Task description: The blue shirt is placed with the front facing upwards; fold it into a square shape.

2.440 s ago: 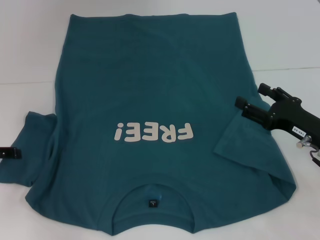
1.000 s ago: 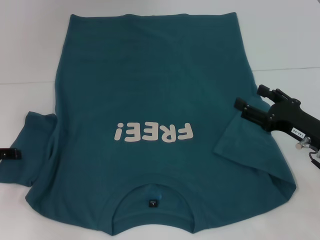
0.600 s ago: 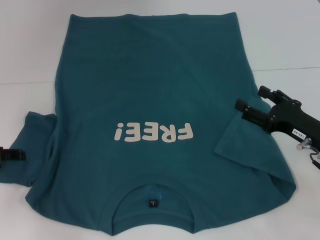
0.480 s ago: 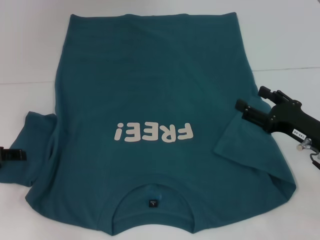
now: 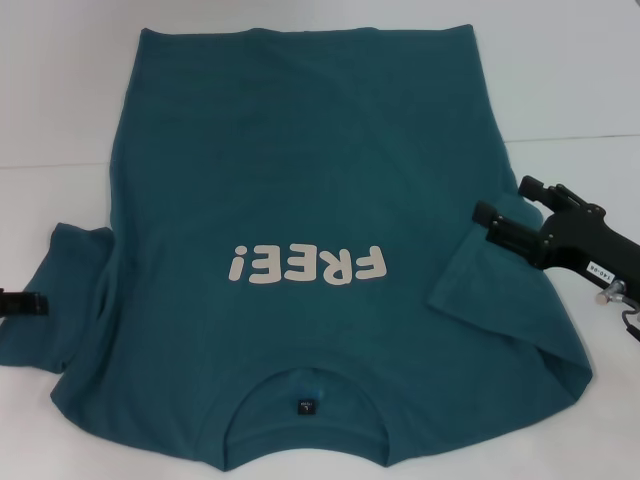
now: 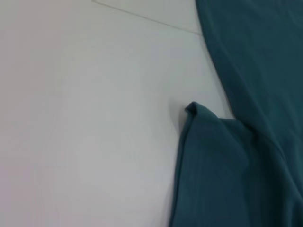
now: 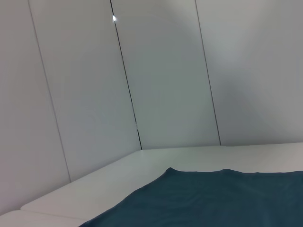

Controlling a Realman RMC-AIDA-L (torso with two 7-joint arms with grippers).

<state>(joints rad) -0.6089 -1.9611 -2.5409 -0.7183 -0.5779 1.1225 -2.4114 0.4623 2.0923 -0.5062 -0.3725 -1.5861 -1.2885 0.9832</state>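
Observation:
The blue shirt [image 5: 300, 170] lies flat and face up on the white table [image 5: 60, 100]. Its cream "FREE!" lettering [image 5: 306, 265] reads upside down to me, and the collar with its dark label [image 5: 306, 406] is nearest me. My right gripper [image 5: 503, 197] hovers open at the shirt's right edge, just above the right sleeve [image 5: 480, 290], with nothing between its fingers. Only a black tip of my left gripper [image 5: 22, 303] shows at the frame's left edge, over the left sleeve [image 5: 60, 290]. The left wrist view shows that sleeve [image 6: 222, 170]; the right wrist view shows the shirt [image 7: 213, 198].
White table surface surrounds the shirt, with a thin seam line [image 5: 50, 163] running across it. White wall panels [image 7: 165, 71] stand behind the table's far edge.
My right gripper has drifted slightly toward me and to the right, still open. The left gripper's tip has barely shifted. The shirt has not moved.

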